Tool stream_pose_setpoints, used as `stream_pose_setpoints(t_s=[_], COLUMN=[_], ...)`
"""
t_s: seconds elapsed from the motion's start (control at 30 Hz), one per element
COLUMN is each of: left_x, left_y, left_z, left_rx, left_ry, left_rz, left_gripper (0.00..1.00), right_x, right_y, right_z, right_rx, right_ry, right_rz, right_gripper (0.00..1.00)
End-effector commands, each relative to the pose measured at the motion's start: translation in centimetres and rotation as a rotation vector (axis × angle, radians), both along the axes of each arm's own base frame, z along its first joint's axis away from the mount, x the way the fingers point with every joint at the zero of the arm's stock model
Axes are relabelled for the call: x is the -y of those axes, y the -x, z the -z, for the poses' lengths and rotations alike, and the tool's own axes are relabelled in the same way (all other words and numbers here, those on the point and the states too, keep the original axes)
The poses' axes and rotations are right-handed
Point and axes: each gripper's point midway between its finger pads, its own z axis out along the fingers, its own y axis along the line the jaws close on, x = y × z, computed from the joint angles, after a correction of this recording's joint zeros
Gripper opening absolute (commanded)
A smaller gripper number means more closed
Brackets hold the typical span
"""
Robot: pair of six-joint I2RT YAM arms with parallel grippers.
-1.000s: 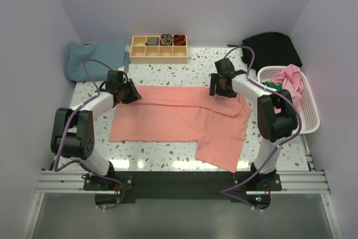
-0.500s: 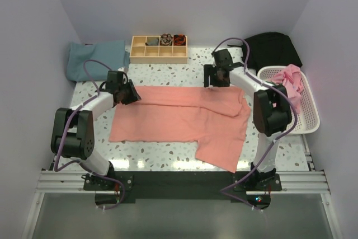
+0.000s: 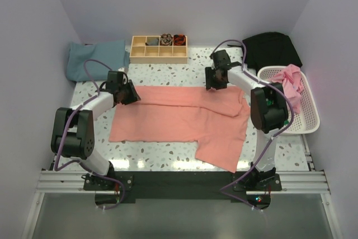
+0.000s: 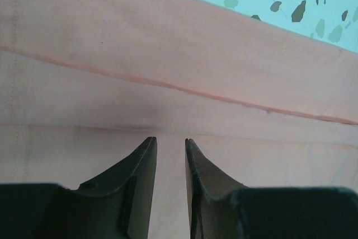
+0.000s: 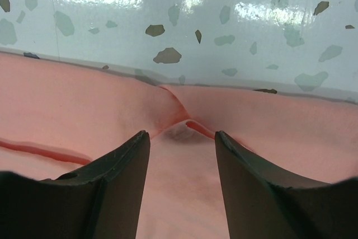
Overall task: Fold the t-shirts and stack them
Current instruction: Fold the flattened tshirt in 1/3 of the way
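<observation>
Right gripper (image 5: pixel 182 134) jaws apart, straddling puckered far edge of salmon-pink t-shirt (image 3: pixel 173 118). Left gripper (image 4: pixel 170 141) jaws narrowly parted over same shirt; grip unclear.

Speckled table (image 3: pixel 168 76) under salmon t-shirt (image 3: pixel 179 118)

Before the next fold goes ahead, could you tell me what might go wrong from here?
The right gripper stands open over a small pucker at the far edge of the salmon-pink t-shirt, so it may catch too little cloth and slip. Its near right flap juts out, so a fold could come out skewed.
</observation>
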Motion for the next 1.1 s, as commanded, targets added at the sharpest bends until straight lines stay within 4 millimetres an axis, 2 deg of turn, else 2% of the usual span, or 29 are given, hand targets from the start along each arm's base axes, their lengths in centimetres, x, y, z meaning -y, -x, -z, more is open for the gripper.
stream_pose_setpoints(t_s=[0.0, 0.3, 0.4, 0.43, 0.47, 0.57, 0.77, 0.8, 0.87, 0.9, 0.97, 1.0, 1.03, 1.07], left_x=[-0.2, -0.1, -0.1, 0.0, -0.1, 0.0, -0.1, 0.0, 0.1, 0.2, 0.1, 0.1, 0.1, 0.0], left_y=[-1.2, -1.2, -1.1, -1.1, -1.1, -1.1, -1.1, -1.1, -1.0, -1.0, -1.0, -1.0, -0.9, -0.9], left_z=[-0.8, -0.4, -0.1, -0.1, -0.1, -0.2, -0.2, -0.3, -0.2, -0.3, -0.3, -0.4, -0.3, -0.3], left_rx=[0.033, 0.024, 0.016, 0.016, 0.016, 0.019, 0.021, 0.020, 0.019, 0.022, 0.024, 0.025, 0.024, 0.023], left_ry=[-0.013, -0.013, -0.010, -0.010, -0.010, -0.011, -0.010, -0.008, -0.002, -0.001, -0.001, -0.002, -0.002, -0.004], left_rz=[0.008, 0.010, 0.013, 0.014, 0.013, 0.013, 0.013, 0.015, 0.015, 0.018, 0.016, 0.015, 0.015, 0.013], left_gripper=[0.32, 0.32, 0.32, 0.32, 0.32, 0.32, 0.32, 0.32, 0.32, 0.32, 0.32, 0.32, 0.32, 0.32], right_x=[0.0, 0.4, 0.7, 0.7, 0.6, 0.8, 0.6, 0.6, 0.7, 0.7, 0.6, 0.6, 0.6, 0.5], right_y=[-0.7, -0.4, -0.3, -0.3, -0.3, -0.5, 0.2, 0.1, 0.4, 0.4, 0.4, 0.3, 0.0, 0.0], right_z=[-0.8, 0.1, 0.3, 0.3, 0.1, -0.3, -3.2, -4.2, -4.0, -4.1, -3.7, -3.5, -3.6, -2.7], right_rx=[0.006, -0.028, -0.038, -0.036, -0.033, -0.023, 0.030, 0.059, 0.063, 0.067, 0.060, 0.057, 0.059, 0.040], right_ry=[-0.003, 0.026, 0.040, 0.040, 0.037, 0.038, 0.007, -0.003, -0.002, 0.001, 0.000, -0.001, 0.001, 0.006], right_rz=[-0.007, 0.001, 0.007, 0.009, 0.004, 0.006, 0.005, 0.006, 0.006, 0.000, -0.006, -0.005, -0.004, -0.007], right_gripper=[0.53, 0.49, 0.35, 0.28, 0.17, 0.00, 0.00, 0.00, 0.00, 0.24, 0.36, 0.51, 0.55, 0.55])
